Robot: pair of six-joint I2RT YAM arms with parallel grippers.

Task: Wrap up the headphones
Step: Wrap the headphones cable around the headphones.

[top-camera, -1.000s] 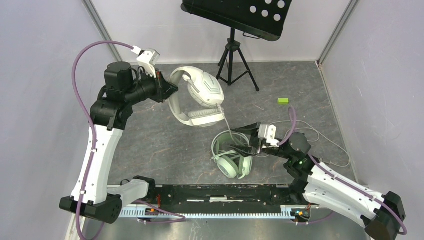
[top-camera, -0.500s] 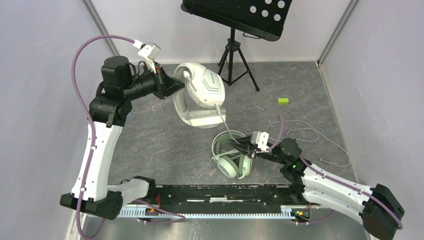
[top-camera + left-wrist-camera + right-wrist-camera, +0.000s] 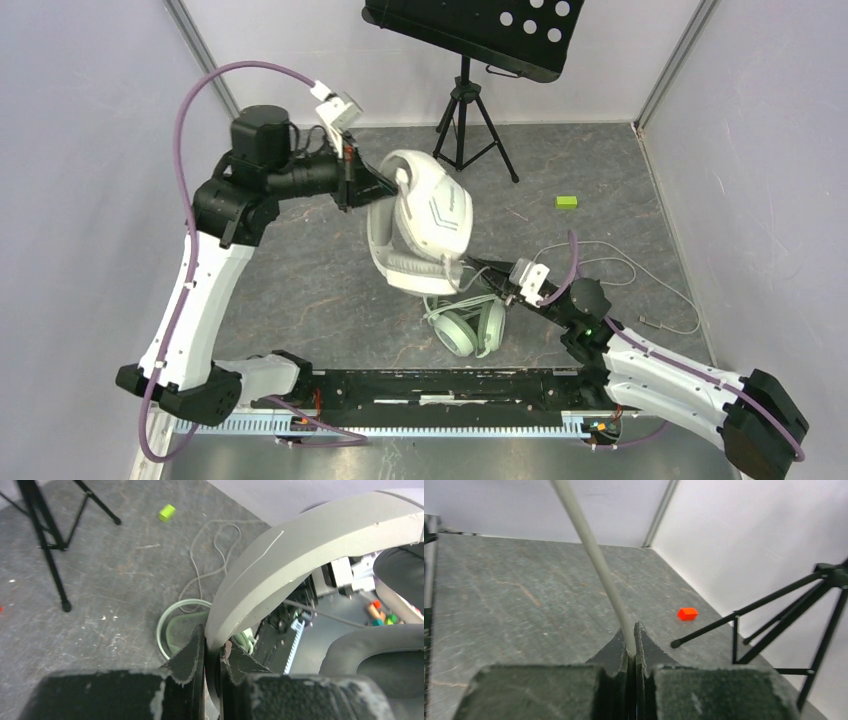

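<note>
My left gripper (image 3: 385,190) is shut on the headband (image 3: 300,545) of the white-grey headphones (image 3: 425,225) and holds them off the floor, chevron earcup up. The mint-green headphones (image 3: 465,325) lie on the floor just below them and show past the jaws in the left wrist view (image 3: 175,630). My right gripper (image 3: 478,268) sits at the lower edge of the white headset, shut on a thin pale cable (image 3: 594,555) that rises from between its fingertips (image 3: 631,642). More of the cable lies in loose loops (image 3: 620,270) on the floor to the right.
A black tripod stand (image 3: 470,110) holding a perforated tray stands at the back centre. A small green block (image 3: 567,202) lies at the back right, and a small red block (image 3: 687,613) lies near a wall. Grey walls close in both sides.
The left arm has swung the white headset right and toward the near side, over the mint one. The right gripper has closed on the cable, with the headset now brought up to it.
</note>
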